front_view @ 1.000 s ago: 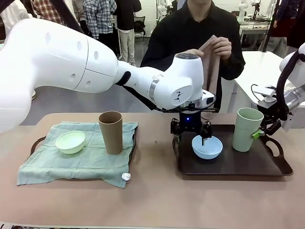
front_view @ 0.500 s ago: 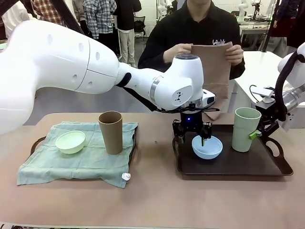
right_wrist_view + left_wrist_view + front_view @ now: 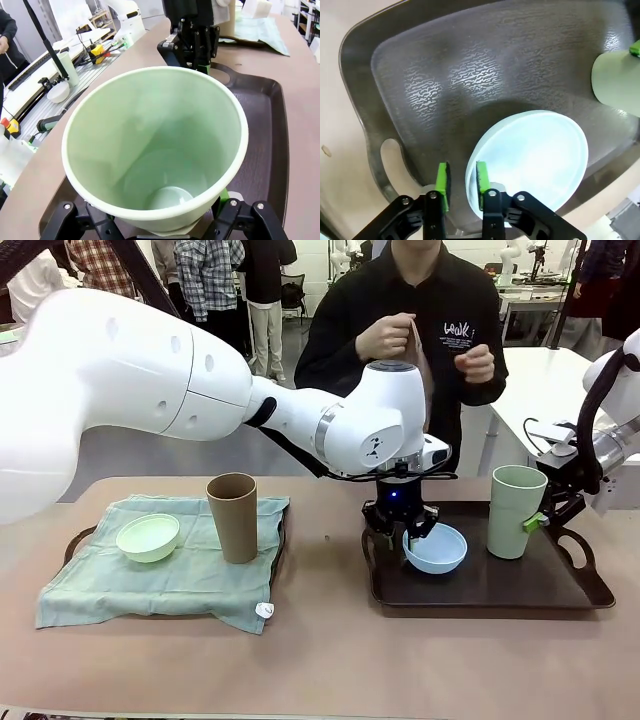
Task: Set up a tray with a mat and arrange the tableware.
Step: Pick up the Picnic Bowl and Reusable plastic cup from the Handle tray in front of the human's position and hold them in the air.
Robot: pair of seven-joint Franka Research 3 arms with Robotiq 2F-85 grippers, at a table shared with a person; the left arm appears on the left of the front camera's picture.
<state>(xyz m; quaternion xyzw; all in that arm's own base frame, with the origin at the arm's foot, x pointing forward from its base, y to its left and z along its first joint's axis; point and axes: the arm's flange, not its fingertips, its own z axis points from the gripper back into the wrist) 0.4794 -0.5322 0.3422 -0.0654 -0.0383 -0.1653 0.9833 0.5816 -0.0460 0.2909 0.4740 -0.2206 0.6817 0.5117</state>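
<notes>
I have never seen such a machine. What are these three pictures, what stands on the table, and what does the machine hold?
Two white robot arms share a table with a person. The front picture looks across the table; the other two come from cameras on each wrist. The left gripper is closing on the rim of the light blue bowl on the bare dark tray. The right gripper is shut on the pale green cup on that tray. Another tray holds a green mat, a pale green bowl and a brown cup. The person holds a brown cloth.
</notes>
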